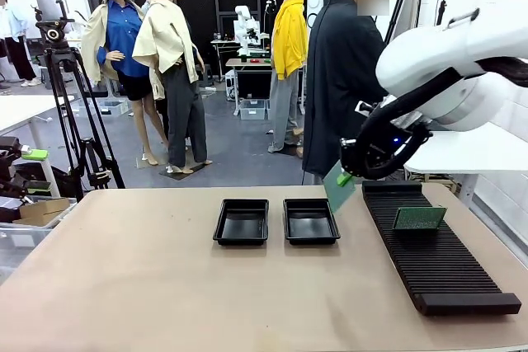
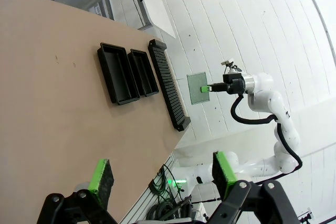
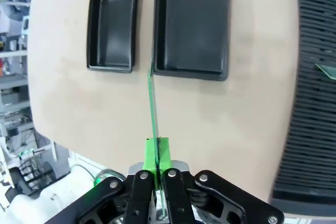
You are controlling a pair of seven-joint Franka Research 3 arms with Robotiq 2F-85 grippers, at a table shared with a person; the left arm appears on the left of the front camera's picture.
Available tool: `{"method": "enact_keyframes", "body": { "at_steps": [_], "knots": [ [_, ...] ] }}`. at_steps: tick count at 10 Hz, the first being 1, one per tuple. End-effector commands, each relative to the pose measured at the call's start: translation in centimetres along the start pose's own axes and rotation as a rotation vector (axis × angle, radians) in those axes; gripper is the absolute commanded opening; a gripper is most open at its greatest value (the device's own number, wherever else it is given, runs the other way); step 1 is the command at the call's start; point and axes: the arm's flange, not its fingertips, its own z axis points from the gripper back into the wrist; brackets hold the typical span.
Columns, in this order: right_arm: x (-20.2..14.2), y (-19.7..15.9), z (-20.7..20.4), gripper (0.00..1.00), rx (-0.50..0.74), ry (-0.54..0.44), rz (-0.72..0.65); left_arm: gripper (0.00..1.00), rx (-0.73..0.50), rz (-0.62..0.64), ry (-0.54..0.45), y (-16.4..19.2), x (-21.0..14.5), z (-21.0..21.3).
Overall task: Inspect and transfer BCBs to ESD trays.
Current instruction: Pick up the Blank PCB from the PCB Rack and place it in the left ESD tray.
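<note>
One left claw (image 2: 163, 174) at the left, gaping, gripping nothing. Shows two ESD trays (image 1: 242, 241) (image 1: 311, 241) side by side midway across the bench (image 1: 124, 286). Pinches a BCB (image 1: 337, 189) in the clamped right claw (image 1: 345, 179), airborne near the pair's far right corner. Finds a second BCB (image 1: 419, 218) propped on the slotted rack (image 1: 445, 274), far right.

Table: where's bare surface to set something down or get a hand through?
Free: the table left of the left tray, and the near strip before both trays. Tight: the slit between trays; the gap between right tray and slotted rack, with the right gripper holding a BCB above that side.
</note>
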Motion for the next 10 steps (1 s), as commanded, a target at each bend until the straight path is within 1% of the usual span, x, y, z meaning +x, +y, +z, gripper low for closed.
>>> {"method": "enact_keyframes", "body": {
  "at_steps": [1, 2, 6, 8, 10],
  "knots": [
    [2.1, 1.9, -2.4, 0.00, 0.071, -0.009, -0.041, 1.00, -0.010, 0.006, -0.004, -0.3, 0.0, 0.2],
    [3.4, 2.7, -3.9, 0.00, 0.099, 0.000, -0.043, 1.00, -0.010, 0.006, -0.004, -0.3, 0.0, 0.2],
    [7.2, 6.0, -8.8, 0.00, 0.116, 0.048, -0.054, 1.00, -0.010, 0.006, -0.004, -0.3, 0.0, 0.2],
    [9.1, 7.0, -11.0, 0.00, 0.130, 0.055, -0.058, 1.00, -0.010, 0.006, -0.004, -0.3, 0.0, 0.2],
    [10.5, 7.7, -13.3, 0.00, 0.182, 0.064, -0.069, 1.00, -0.010, 0.006, -0.004, -0.3, 0.0, 0.2]
  ]
}}
